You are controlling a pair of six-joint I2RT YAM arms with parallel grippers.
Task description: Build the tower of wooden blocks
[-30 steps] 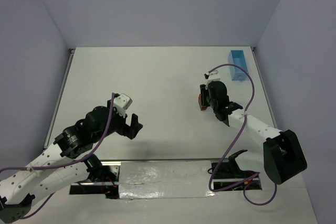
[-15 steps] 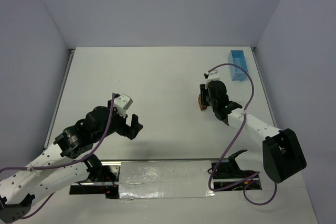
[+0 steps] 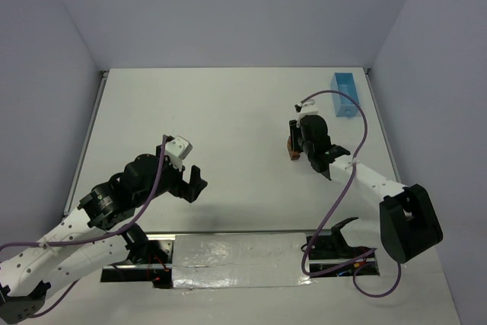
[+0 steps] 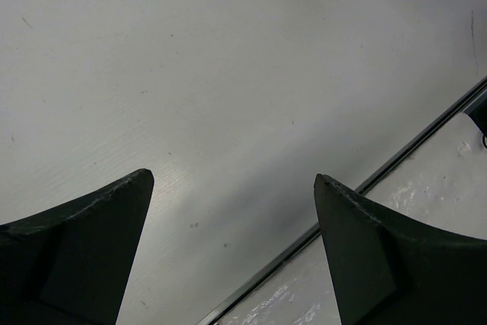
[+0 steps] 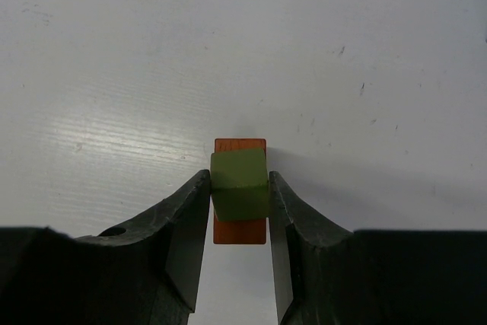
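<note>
Right jaws clamped on the olive-green block (image 5: 239, 184) at the wood block tower (image 3: 290, 148).
That block sits directly above an orange block (image 5: 240, 146) on the white table (image 3: 228, 104), right of centre in the overhead view; whether the two touch I cannot tell. Left jaws stand wide apart above the table, lower left. A light blue tray (image 3: 344, 95) sits upper right.

Matt, smooth wooden olive-green block (image 5: 239, 186) and orange block (image 5: 240, 231); white table (image 5: 114, 74) faintly ribbed, softly sheened.
</note>
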